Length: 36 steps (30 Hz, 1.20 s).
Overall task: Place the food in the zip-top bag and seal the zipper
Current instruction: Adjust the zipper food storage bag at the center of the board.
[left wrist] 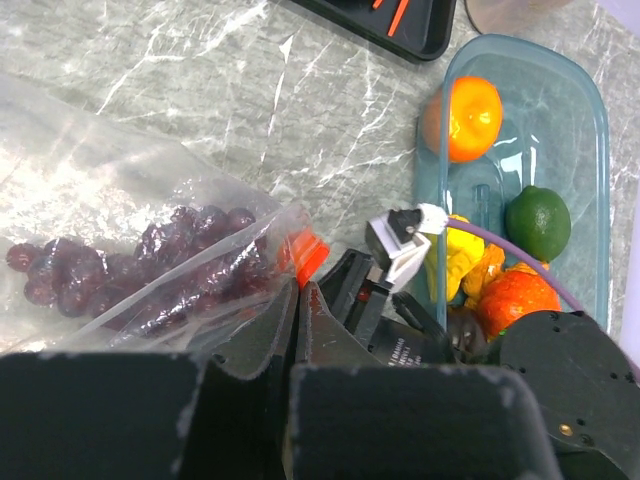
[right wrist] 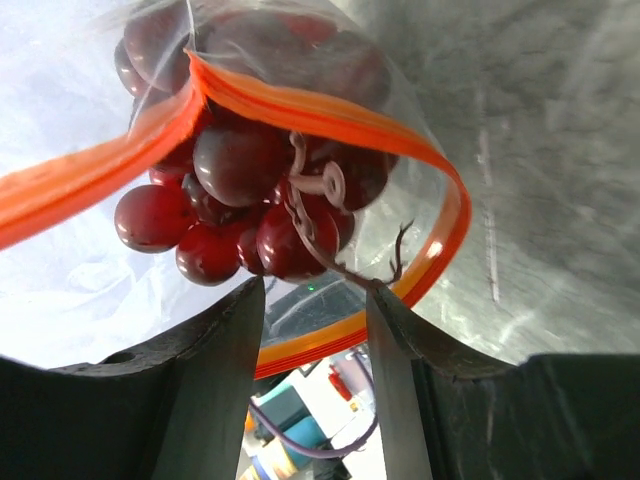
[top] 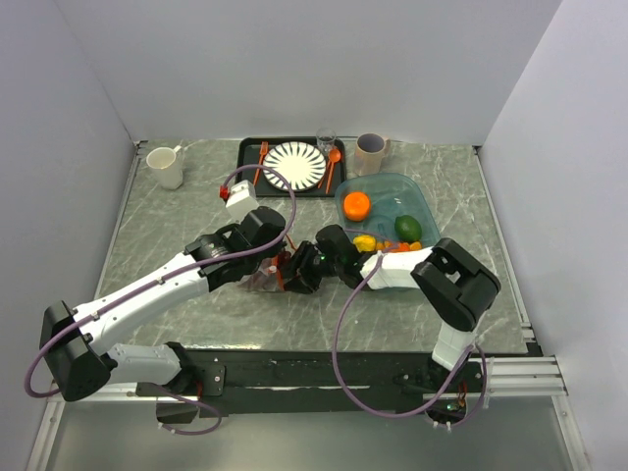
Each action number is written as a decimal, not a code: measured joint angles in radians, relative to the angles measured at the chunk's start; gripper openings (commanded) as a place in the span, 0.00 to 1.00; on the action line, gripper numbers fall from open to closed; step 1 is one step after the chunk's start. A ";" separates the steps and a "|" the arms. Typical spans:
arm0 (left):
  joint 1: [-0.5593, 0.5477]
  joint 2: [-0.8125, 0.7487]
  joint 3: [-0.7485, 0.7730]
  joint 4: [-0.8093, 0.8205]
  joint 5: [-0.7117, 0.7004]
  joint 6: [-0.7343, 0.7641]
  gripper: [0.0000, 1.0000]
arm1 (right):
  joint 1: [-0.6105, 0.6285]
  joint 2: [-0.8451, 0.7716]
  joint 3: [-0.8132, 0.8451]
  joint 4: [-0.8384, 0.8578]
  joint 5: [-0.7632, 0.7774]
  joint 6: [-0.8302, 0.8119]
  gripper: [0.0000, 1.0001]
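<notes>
Top view first: I have both arms meeting over the middle of the marble surface (top: 162,231). The left tool (top: 283,271) and the right tool (top: 312,266) are nose to nose at the zip-top bag (top: 261,283). Just beyond the right arm is the teal tub (top: 424,201), with the orange (top: 356,206), a green piece (top: 407,228) and yellow pieces (top: 365,242) inside it.

On the left wrist view, my left tool is pressed together, pinching the bag's clear film just below the end of the zipper (left wrist: 306,257). The dark purple grapes (left wrist: 150,262) lie inside the bag, which rests on the surface.

On the right wrist view, the right tool is spread, one finger on either side of the zipper's lower run. The strip gapes in a loop and the mouth is unsealed. The grapes sit in that loop just past the fingertips (right wrist: 225,330). I can't tell whether they touch.
</notes>
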<state>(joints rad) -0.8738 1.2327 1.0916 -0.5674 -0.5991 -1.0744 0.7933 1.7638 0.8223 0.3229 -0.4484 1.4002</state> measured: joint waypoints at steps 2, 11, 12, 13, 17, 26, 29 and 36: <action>0.000 0.000 0.000 -0.004 -0.001 0.000 0.01 | 0.000 -0.016 0.003 -0.038 0.016 -0.018 0.53; 0.000 -0.002 0.000 -0.024 -0.027 0.000 0.01 | -0.006 -0.105 0.032 -0.205 0.089 -0.090 0.82; 0.000 -0.002 0.000 -0.024 -0.028 0.000 0.01 | -0.006 -0.106 0.039 -0.210 0.091 -0.093 0.82; 0.000 -0.002 0.000 -0.024 -0.028 0.000 0.01 | -0.006 -0.106 0.045 -0.213 0.091 -0.093 0.82; 0.000 -0.002 0.000 -0.024 -0.028 0.000 0.01 | -0.006 -0.105 0.047 -0.207 0.084 -0.076 0.82; 0.000 -0.002 0.000 -0.021 -0.028 -0.002 0.01 | 0.010 -0.056 0.045 -0.105 0.042 0.036 0.76; 0.000 -0.002 0.000 -0.021 -0.028 -0.002 0.01 | 0.023 -0.056 0.045 -0.099 0.045 0.047 0.59; 0.000 -0.007 0.000 -0.021 -0.028 -0.002 0.01 | 0.027 -0.055 0.043 -0.080 0.045 0.058 0.45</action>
<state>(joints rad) -0.8734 1.2255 1.0916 -0.5880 -0.6270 -1.0760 0.8204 1.7084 0.8658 0.2428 -0.4030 1.4586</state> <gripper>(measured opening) 0.032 0.496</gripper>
